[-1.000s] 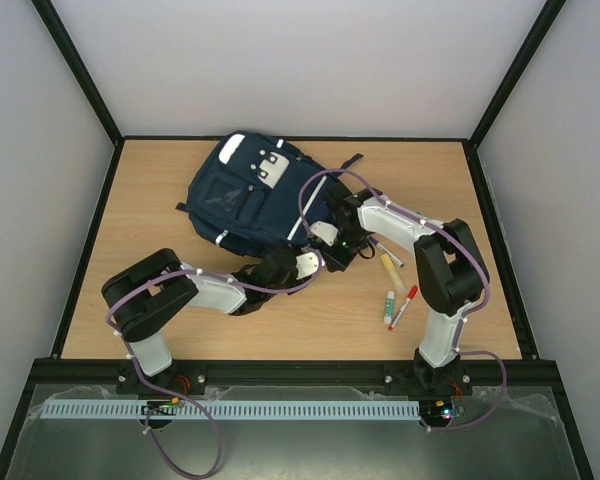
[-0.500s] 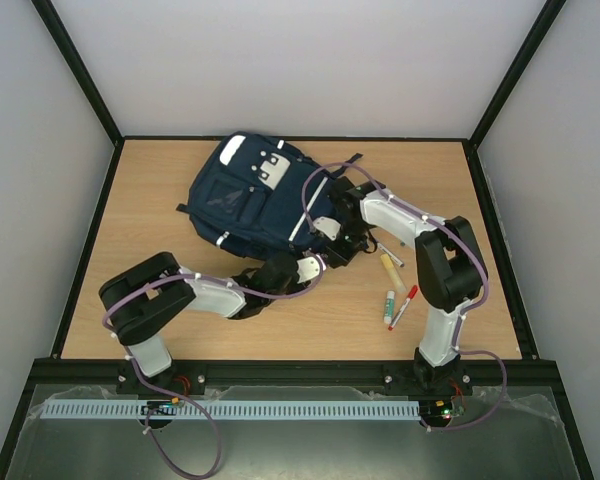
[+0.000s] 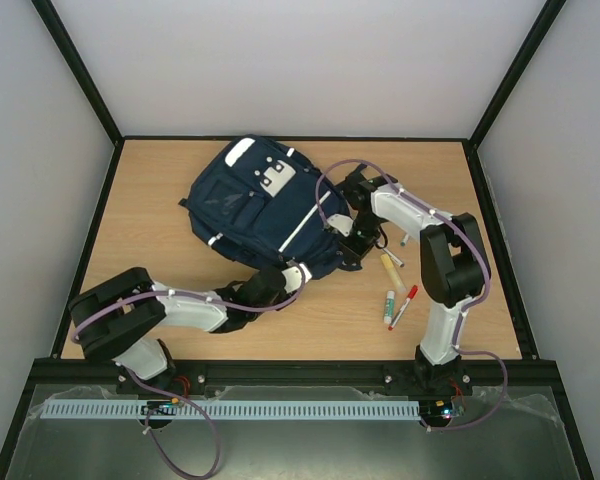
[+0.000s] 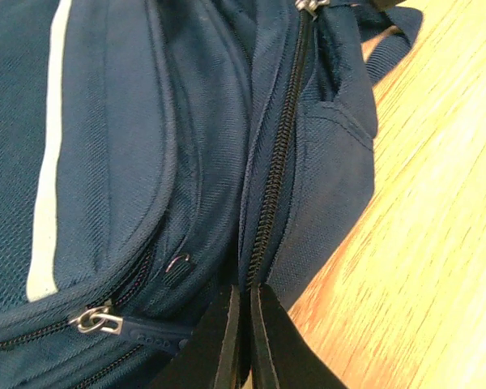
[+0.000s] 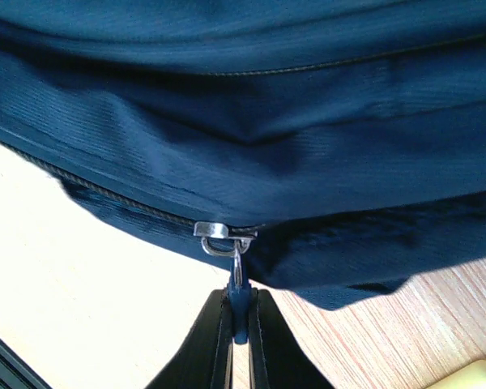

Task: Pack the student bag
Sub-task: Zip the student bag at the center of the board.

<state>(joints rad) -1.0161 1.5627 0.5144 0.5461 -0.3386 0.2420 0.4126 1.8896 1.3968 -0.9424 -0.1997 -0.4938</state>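
The student bag (image 3: 258, 203), navy blue with white stripes, lies on the wooden table left of centre. My left gripper (image 3: 286, 276) is at the bag's near corner. In the left wrist view that gripper (image 4: 245, 290) is shut on the fabric edge beside the closed main zipper (image 4: 277, 154). My right gripper (image 3: 348, 236) is at the bag's right side. In the right wrist view it (image 5: 240, 296) is shut on the blue zipper pull (image 5: 240, 322), which hangs from the silver slider (image 5: 220, 230). The bag's inside is hidden.
To the right of the bag lie a yellow marker (image 3: 390, 268), a green-and-white marker (image 3: 389, 306), a red pen (image 3: 406, 304) and a thin pen (image 3: 388, 252). A black frame rail (image 3: 300, 366) borders the table's near edge.
My left gripper has shut on the bag's edge and its arm has drawn back to the lower left. The right gripper has moved up and right with the zipper pull, and the bag has shifted.
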